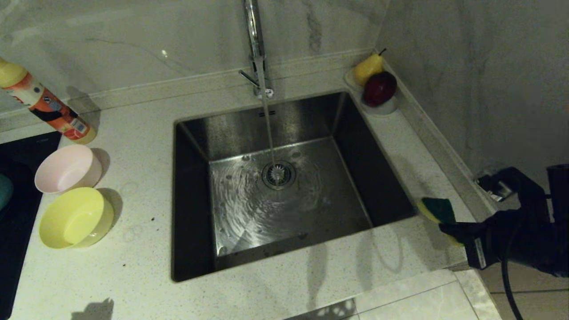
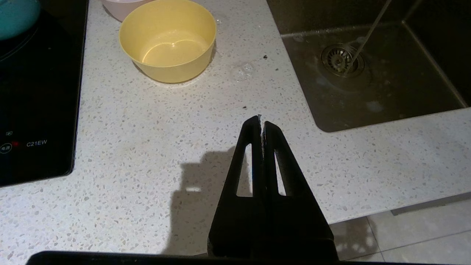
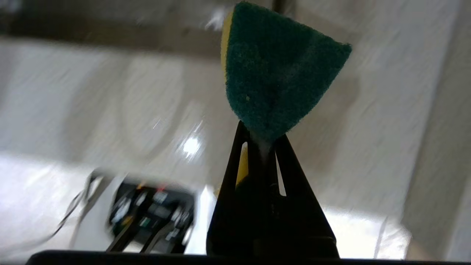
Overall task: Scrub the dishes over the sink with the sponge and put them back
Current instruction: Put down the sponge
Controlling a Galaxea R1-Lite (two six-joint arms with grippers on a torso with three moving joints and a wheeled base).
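My right gripper [image 3: 263, 138] is clamped on the sponge [image 3: 279, 70], its fingers [image 3: 235, 173] pinching one narrow end so that the rest fans out beyond the tips, dark green face toward the wrist camera and a sliver of yellow foam along one edge. In the head view the sponge [image 1: 438, 210] juts past those tips toward the sink [image 1: 284, 186], hanging over the countertop [image 1: 391, 249] just at the basin's near right corner; I cannot tell whether it touches the stone. Beyond the sponge there is open room across the whole basin: only the drain strainer [image 1: 278, 174] and a thin stream falling from the faucet [image 1: 255, 49] onto it. Past the far right corner of the sink, against the wall, a small white dish [image 1: 382, 108] carries a yellow pear [image 1: 368, 69] and a dark red apple [image 1: 380, 88], well apart from my grip.

My left gripper [image 2: 262, 121] has its fingers [image 2: 276, 154] pressed together on nothing, hovering over bare counter near the front edge. Ahead of those tips sits the yellow bowl [image 2: 167, 40], with the pale pink bowl [image 1: 69, 169] just behind it. The black cooktop [image 2: 36, 92] lies off to one side, where a teal object [image 2: 16, 14] is cut off by the view, and the sink rim to the other. An orange-labelled bottle [image 1: 44, 104] leans beyond the pink bowl.
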